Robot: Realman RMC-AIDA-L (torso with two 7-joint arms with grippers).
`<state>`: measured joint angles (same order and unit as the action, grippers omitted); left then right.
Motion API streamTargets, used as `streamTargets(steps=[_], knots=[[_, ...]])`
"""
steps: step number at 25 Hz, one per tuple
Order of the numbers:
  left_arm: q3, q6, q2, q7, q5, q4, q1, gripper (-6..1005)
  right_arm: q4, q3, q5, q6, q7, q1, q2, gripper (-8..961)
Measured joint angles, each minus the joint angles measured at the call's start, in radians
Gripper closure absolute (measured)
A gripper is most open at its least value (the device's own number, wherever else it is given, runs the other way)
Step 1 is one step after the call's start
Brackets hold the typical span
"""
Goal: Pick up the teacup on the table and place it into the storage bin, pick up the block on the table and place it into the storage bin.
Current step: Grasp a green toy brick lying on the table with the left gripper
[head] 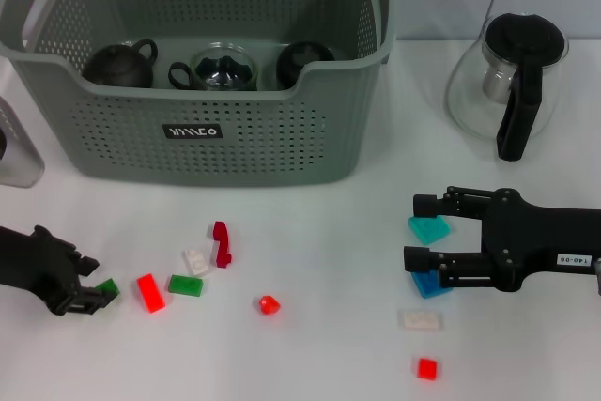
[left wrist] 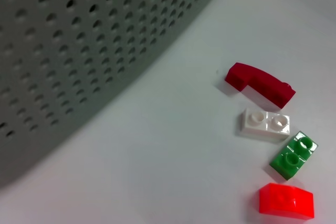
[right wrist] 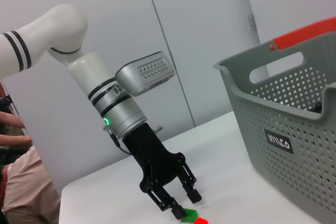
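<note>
Nearest the head camera, at five o'clock, a small red block [head: 427, 368] lies on the white surface [head: 319, 354], with a white brick [head: 420, 319] just above it. At eight o'clock the left pincer [head: 101, 294] sits low on the surface, its jaws a little apart with a small green block [head: 107, 285] at their tips; whether it is gripped I cannot tell. Just beside it, toward the centre, lie a bright red brick [head: 150, 292], a green brick [head: 186, 285], a white piece [head: 196, 261], a dark red curved piece [head: 221, 243] and a small red stud [head: 269, 304]. At four o'clock the right pincer [head: 419, 230] hangs with jaws spread wide and empty, a teal block [head: 428, 227] between the fingers and a blue block [head: 430, 283] under the lower one. The storage bin [head: 202, 138] fills eleven to one o'clock and holds two dark teapots [head: 119, 65] and a glass cup [head: 224, 68]. A glass kettle [head: 507, 82] stands at two o'clock. From the left wrist, the bin wall [left wrist: 79, 51] takes ten o'clock; the dark red, white, green and red bricks run from three down to five o'clock. From the right wrist, the left pincer [right wrist: 177, 204] stands at six o'clock, fingers slightly parted over the green block [right wrist: 189, 215], and the bin [right wrist: 294, 140] is at three o'clock.
</note>
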<state>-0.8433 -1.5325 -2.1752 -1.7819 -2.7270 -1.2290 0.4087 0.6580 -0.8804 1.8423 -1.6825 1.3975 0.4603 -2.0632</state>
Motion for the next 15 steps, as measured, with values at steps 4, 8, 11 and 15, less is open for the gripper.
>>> streamTargets(steps=[4,8,11,15], knots=[[-0.008,0.010,0.001,-0.004,-0.015,0.015,0.003,509,0.000,0.000,0.000,-0.001,0.000,-0.001,0.001,118],[-0.009,0.016,0.003,-0.006,-0.019,0.026,0.007,509,0.000,0.000,0.000,-0.001,0.000,-0.002,0.002,118],[-0.009,0.032,0.003,-0.016,-0.020,0.026,0.007,509,0.000,0.000,0.000,-0.001,0.000,-0.002,0.002,118],[-0.005,0.047,0.003,-0.031,-0.022,0.026,0.007,509,0.000,0.000,0.000,-0.001,0.000,-0.003,0.002,117]])
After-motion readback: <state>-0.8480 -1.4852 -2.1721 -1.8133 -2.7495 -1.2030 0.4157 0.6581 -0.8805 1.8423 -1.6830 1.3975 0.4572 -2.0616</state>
